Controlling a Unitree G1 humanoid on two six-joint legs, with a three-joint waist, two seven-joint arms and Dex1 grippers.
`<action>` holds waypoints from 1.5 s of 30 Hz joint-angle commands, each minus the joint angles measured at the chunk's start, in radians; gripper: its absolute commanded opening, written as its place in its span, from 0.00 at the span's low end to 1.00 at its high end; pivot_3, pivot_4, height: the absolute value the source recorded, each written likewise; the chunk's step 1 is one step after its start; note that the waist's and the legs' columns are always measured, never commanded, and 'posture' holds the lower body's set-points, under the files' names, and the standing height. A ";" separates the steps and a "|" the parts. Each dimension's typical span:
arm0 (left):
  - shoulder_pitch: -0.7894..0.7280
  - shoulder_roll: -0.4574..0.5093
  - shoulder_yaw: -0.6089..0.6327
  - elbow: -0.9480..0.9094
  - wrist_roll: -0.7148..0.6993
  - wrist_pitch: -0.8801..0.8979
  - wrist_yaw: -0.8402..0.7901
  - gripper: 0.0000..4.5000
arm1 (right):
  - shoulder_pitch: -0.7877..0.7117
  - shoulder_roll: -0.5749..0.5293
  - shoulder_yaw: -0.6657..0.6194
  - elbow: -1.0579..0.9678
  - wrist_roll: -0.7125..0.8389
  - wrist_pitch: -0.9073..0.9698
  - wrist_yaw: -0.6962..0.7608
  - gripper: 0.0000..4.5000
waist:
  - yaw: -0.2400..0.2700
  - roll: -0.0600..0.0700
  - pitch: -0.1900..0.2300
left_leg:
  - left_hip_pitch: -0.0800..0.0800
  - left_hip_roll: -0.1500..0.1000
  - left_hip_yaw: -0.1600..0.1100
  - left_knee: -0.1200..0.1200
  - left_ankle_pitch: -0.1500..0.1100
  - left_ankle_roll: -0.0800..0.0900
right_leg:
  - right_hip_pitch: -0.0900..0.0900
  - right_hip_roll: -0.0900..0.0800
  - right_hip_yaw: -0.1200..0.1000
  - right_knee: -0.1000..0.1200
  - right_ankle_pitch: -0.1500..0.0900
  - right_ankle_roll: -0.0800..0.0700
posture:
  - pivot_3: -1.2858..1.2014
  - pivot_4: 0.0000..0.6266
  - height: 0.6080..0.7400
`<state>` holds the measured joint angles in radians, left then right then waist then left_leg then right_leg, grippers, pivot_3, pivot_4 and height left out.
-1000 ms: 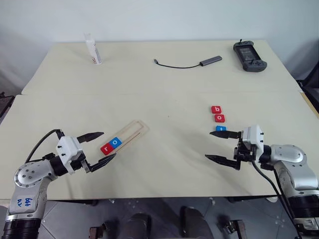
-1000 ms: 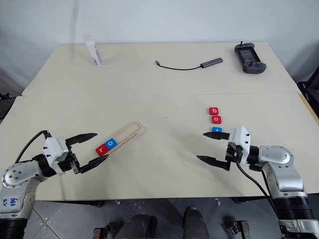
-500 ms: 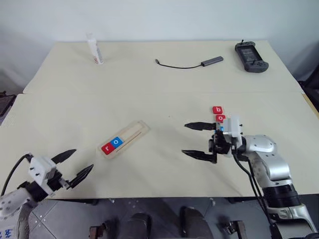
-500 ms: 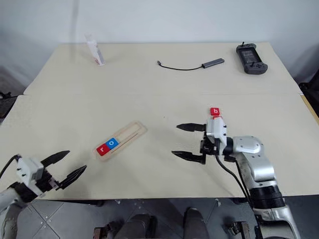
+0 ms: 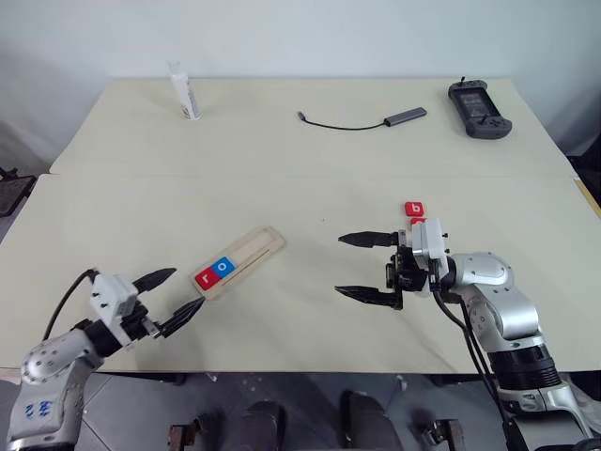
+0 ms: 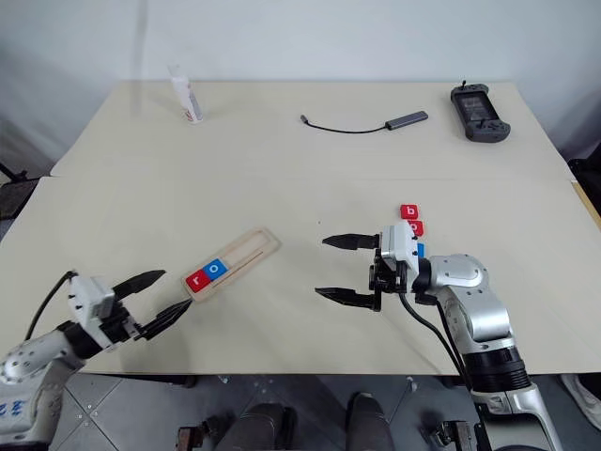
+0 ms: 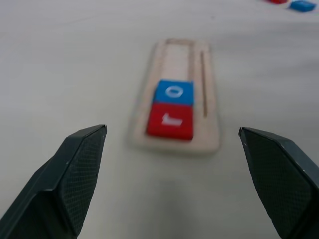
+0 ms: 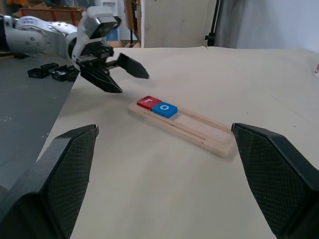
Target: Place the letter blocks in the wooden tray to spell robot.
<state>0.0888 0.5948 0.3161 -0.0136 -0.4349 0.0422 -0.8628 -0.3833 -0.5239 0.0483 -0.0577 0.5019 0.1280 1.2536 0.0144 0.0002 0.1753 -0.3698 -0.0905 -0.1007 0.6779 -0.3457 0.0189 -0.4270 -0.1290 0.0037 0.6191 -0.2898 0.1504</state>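
Observation:
The wooden tray (image 5: 246,256) lies slantwise left of the table's middle. At its near end sit a red r block (image 5: 206,278) and a blue o block (image 5: 223,267); the rest of the tray is bare. My left gripper (image 5: 188,287) is open and empty just short of that near end, pointing at it. Right of centre lie a red b block (image 6: 409,211), a red o block (image 6: 414,227) and a sliver of a blue block (image 6: 422,249), partly hidden behind my right hand. My right gripper (image 5: 338,265) is open and empty, pointing left between those blocks and the tray.
Along the far side of the table stand a white tube (image 5: 188,94), a cable with a grey adapter (image 5: 366,120) and a black handheld controller (image 5: 479,97). A seam (image 5: 282,174) crosses the table. The front edge runs just below both hands.
My right gripper has swung left, still open. My left gripper has drawn back from the tray's near end toward the front edge, still open.

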 commanded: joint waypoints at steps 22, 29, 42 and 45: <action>-0.158 0.038 -0.172 0.222 0.164 -0.039 -0.049 0.75 | 0.061 -0.028 -0.039 -0.125 0.028 0.036 -0.065 1.00 | 0.009 0.003 -0.002 | 0.001 -0.001 0.000 0.002 0.001 0.000 | 0.001 -0.001 0.000 0.002 0.000 0.000 | 0.52 0.24 1.00; -0.157 0.039 -0.173 0.210 0.159 -0.043 -0.042 0.75 | 0.060 -0.022 -0.036 -0.118 0.024 0.026 -0.070 1.00 | 0.009 0.003 -0.002 | 0.001 -0.001 0.000 0.002 0.001 0.000 | 0.001 -0.001 0.000 0.002 0.000 0.000 | 0.52 0.24 1.00; -0.311 0.013 -0.305 0.098 0.111 -0.083 -0.229 0.75 | 0.162 -0.137 -0.140 -0.170 0.049 0.040 -0.061 1.00 | 0.012 0.002 -0.001 | -0.001 -0.002 -0.001 0.002 0.000 0.000 | 0.000 -0.001 -0.001 0.000 0.000 0.000 | 0.52 0.24 1.00; -0.413 -0.012 -0.382 0.162 0.151 -0.105 -0.281 0.75 | 0.253 -0.185 -0.199 -0.221 0.063 0.051 -0.068 1.00 | 0.013 0.002 -0.001 | -0.001 -0.001 -0.001 0.002 0.000 0.000 | 0.001 -0.001 -0.001 0.000 0.000 0.000 | 0.52 0.24 1.00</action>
<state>-0.2998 0.5901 -0.0337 0.1325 -0.3040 -0.0395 -1.1104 -0.1570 -0.6893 -0.1035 -0.2205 0.5356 0.1766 1.1861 0.0270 0.0026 0.1738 -0.3709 -0.0919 -0.1012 0.6802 -0.3454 0.0190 -0.4264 -0.1302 0.0024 0.6192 -0.2898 0.1505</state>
